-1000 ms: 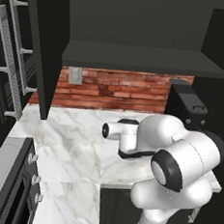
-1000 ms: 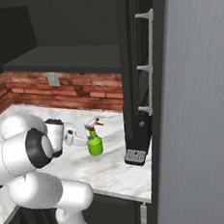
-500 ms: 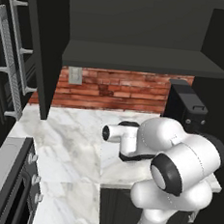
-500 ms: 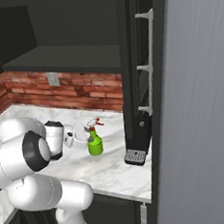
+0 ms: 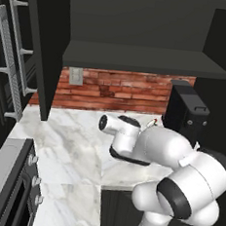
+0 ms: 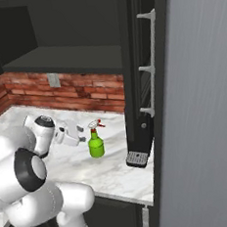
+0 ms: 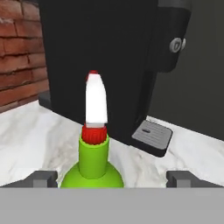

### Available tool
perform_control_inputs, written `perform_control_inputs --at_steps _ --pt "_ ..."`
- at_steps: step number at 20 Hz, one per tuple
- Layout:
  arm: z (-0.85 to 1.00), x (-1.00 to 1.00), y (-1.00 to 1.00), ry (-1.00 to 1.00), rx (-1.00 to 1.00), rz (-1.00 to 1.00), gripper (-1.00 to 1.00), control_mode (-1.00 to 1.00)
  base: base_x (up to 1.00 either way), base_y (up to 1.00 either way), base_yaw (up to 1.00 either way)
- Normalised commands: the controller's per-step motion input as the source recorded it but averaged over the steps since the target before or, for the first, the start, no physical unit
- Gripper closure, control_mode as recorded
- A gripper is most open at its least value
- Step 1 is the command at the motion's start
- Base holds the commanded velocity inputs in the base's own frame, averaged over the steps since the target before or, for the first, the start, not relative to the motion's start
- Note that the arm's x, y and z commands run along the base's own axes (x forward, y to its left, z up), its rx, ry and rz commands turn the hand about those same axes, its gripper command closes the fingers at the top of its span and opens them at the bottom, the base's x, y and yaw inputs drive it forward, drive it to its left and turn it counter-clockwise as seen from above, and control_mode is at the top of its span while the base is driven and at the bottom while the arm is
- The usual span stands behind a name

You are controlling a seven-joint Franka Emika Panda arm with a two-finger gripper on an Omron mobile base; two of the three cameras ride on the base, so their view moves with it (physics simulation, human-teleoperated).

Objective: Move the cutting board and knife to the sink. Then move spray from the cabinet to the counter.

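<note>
Tool (image 7: 112, 179) jaws spread wide, apparently clear of the small green spray bottle (image 6: 96, 145) upright on white marble worktop (image 6: 116, 169). Watch you don't clip it retracting, it'd topple.

A red brick wall (image 5: 122, 89) with a grey outlet plate (image 5: 75, 75) backs the room. A black coffee machine (image 6: 139, 132) stands beside a tall grey panel (image 6: 203, 107). A stove (image 5: 10, 183) sits at left.

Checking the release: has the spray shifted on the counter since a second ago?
No. The spray stands upright at the same spot left of the black machine.
</note>
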Motion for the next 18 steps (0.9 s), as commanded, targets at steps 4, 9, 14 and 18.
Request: perform_control_inputs --at_steps 4,9,14,18 --pt "0.78 -0.70 0.00 0.06 0.26 0.00 -1.00 -1.00 0.00 0.00 0.00" --pt "0.50 -0.74 0.00 0.08 0.19 0.07 -1.00 -1.00 0.00 0.00 0.00" --pt "0.55 -0.58 -0.02 0.24 0.25 0.17 -1.00 -1.00 0.00 0.00 0.00" --pt "0.21 -0.37 0.00 0.31 0.37 0.18 -1.00 -1.00 0.00 0.00 0.00"
